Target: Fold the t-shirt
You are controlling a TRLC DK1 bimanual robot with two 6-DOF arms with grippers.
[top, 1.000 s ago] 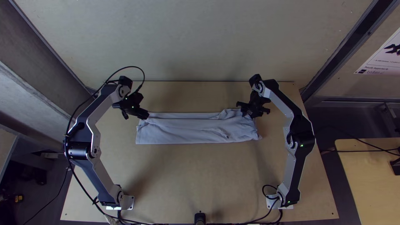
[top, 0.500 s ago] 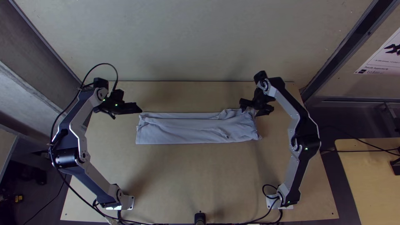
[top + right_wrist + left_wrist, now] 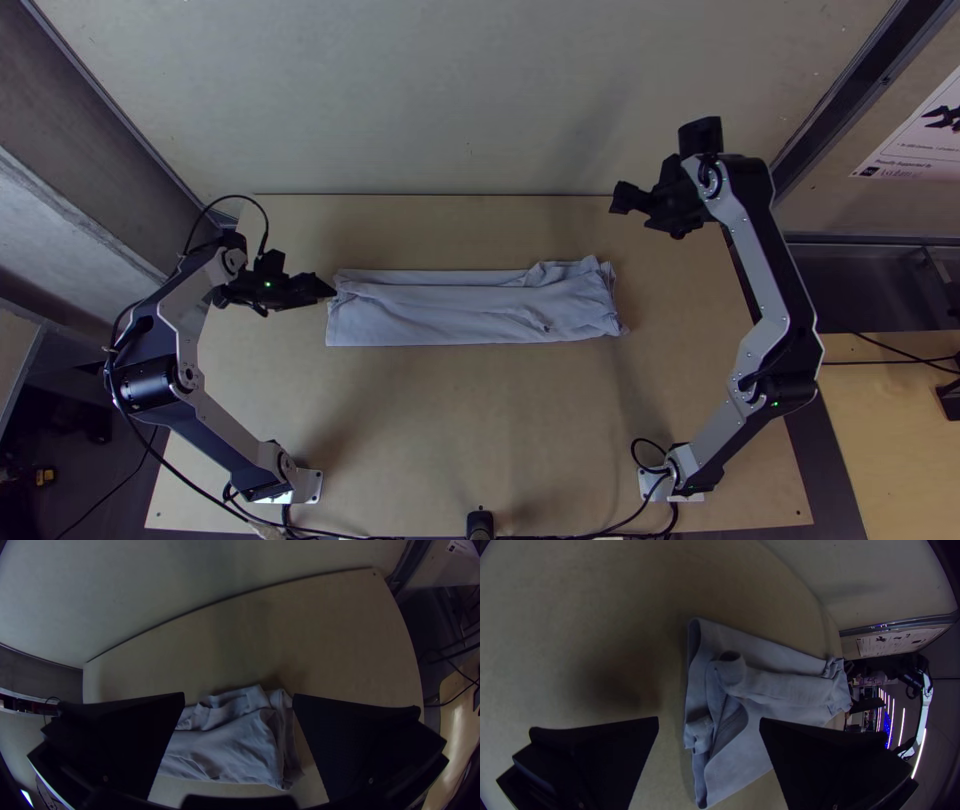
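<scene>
The t-shirt [image 3: 450, 310] lies on the far half of the worktop [image 3: 480, 430], folded into a long strip, its length running along the far edge and about midway between the left and right edges; several layers show at the end towards the worktop's left edge, where the left wrist view shows loose openings and a tube-like fold; the end towards the right edge is creased and bunched, with a raised tuft at its far corner.

The left gripper [image 3: 303, 297] is at the shirt's left end, between it and the worktop's left edge; its fingers [image 3: 600, 760] stand wide apart with no cloth between their tips; I cannot tell whether one touches the shirt. The right gripper [image 3: 645, 212] is by the worktop's far edge, towards the far right corner, apart from the cloth; its fingers [image 3: 360, 745] are spread wide too, holding nothing.
</scene>
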